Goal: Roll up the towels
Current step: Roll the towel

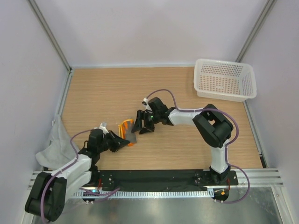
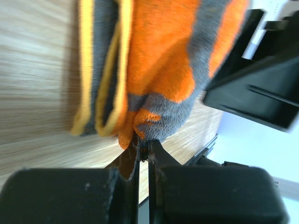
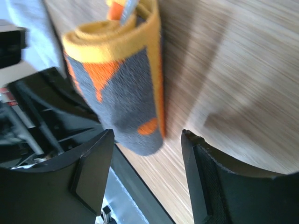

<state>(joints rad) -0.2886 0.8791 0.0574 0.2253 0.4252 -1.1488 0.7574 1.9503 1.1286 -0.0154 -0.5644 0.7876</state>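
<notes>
Fleecy orange-grey towel (image 1: 125, 130), loosely rolled, axis near-to-far. My left fingers (image 2: 196, 198) pinch its edge; right fingers (image 3: 88, 172) spread open.

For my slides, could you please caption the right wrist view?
Open right jaws facing the rolled orange towel, wooden table behind.

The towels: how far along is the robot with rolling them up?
Done: none finished, though the small orange-and-grey towel with a yellow edge looks curled into a loose roll. In hand: the left gripper is shut on a corner of that towel, and the right gripper is open close by the roll. Left: the large light-grey towel lies crumpled and unrolled at the wooden table's left edge.
</notes>
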